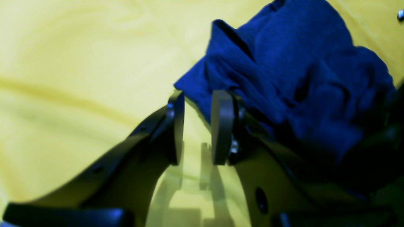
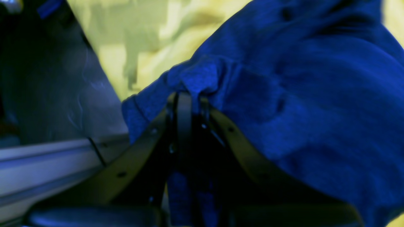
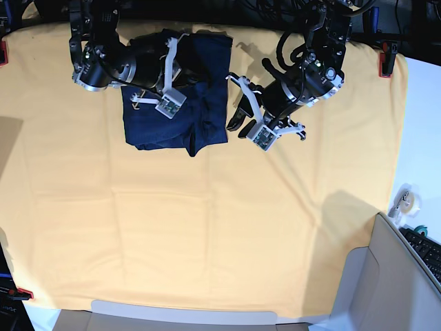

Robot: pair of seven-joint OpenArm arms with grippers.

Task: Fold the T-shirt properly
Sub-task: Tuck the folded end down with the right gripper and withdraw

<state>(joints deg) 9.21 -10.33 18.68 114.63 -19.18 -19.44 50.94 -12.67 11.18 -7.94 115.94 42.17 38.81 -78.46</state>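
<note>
The T-shirt (image 3: 207, 124) is a dark navy bundle lying partly folded at the back of the table, left of centre. In the right wrist view my right gripper (image 2: 188, 96) is shut on a bunched fold of the T-shirt (image 2: 300, 94), with fabric draped over its right finger. That arm (image 3: 103, 62) reaches over the shirt from the left. My left gripper (image 1: 200, 96) stands open at the shirt's right edge (image 3: 238, 110). Yellow cloth and the T-shirt's edge show between its pads. Its right finger (image 1: 222, 126) hovers clear of the crumpled T-shirt (image 1: 300, 78).
A yellow-orange cloth (image 3: 207, 227) covers the table, held by red clamps (image 3: 386, 58) at the back corners. A tape roll (image 3: 406, 200), a keyboard (image 3: 431, 252) and a grey bin (image 3: 386, 276) sit at the right edge and front right.
</note>
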